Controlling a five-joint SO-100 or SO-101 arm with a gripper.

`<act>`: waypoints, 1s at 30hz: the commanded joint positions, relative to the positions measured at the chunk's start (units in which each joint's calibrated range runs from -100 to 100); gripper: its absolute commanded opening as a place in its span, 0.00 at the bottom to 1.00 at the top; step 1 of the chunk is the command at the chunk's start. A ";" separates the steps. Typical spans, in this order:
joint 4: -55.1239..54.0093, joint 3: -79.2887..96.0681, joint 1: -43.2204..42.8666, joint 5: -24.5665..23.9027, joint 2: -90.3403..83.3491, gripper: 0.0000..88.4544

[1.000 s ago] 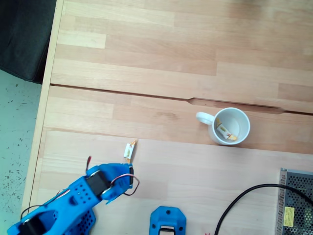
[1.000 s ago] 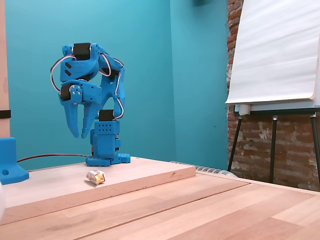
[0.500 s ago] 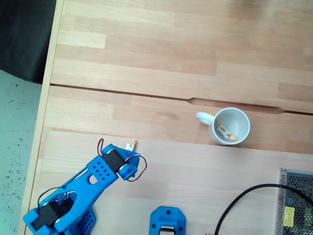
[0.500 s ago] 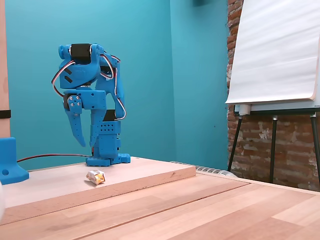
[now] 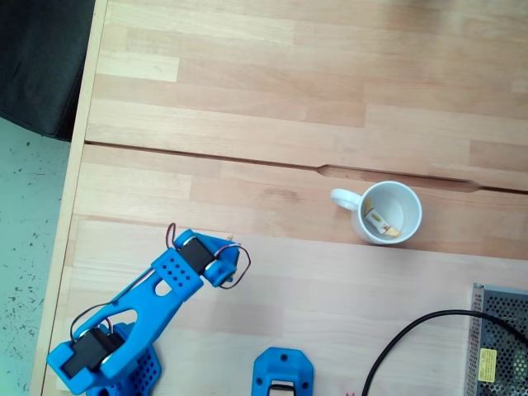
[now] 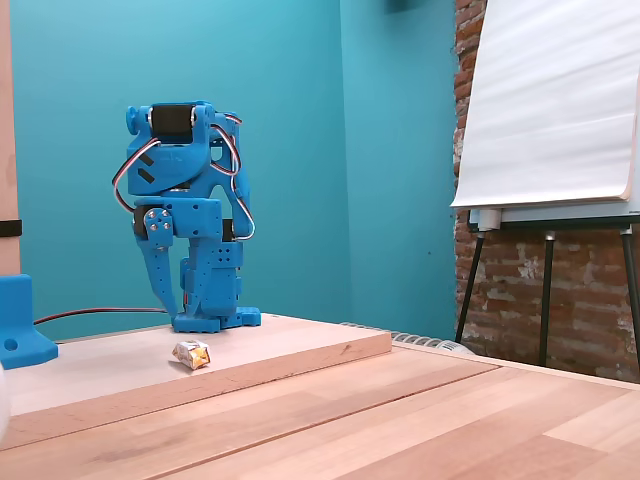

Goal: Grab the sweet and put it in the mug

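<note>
The gripper (image 6: 172,300) hangs pointing down from the blue arm (image 5: 157,290), above the sweet (image 6: 192,353) and not touching it. In the low side-on fixed view one tapered finger shows clearly, with a narrow gap beside it, so the gripper looks only slightly parted, though I cannot tell its opening for sure; it has hold of nothing. In the top-down fixed view the arm's wrist covers nearly all of the sweet, leaving just a sliver of wrapper at its upper right edge.

Taking the sweet as landmark: it lies on the raised board (image 6: 300,348) of the bench (image 5: 289,91), just in front of the arm's base (image 6: 212,318) in the side-on view. The mug (image 5: 388,212) stands well apart from it, to the right and slightly further up in the top-down view, upright, handle pointing toward the sweet's side. Another wrapped sweet (image 5: 378,221) already lies inside the mug.

So the job is at the reach stage by my reading: the descent, the grasp, the carry and the drop are all left for this sweet.

A grey mesh-sided box (image 5: 499,338) at the far lower right carries a small yellow label, too small to read. No other writing is legible.
</note>
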 commanded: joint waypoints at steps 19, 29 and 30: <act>-1.65 2.73 -1.30 -0.20 0.13 0.08; -0.84 2.73 -1.15 -2.00 -0.47 0.21; -0.84 2.73 -1.15 -2.25 -0.47 0.24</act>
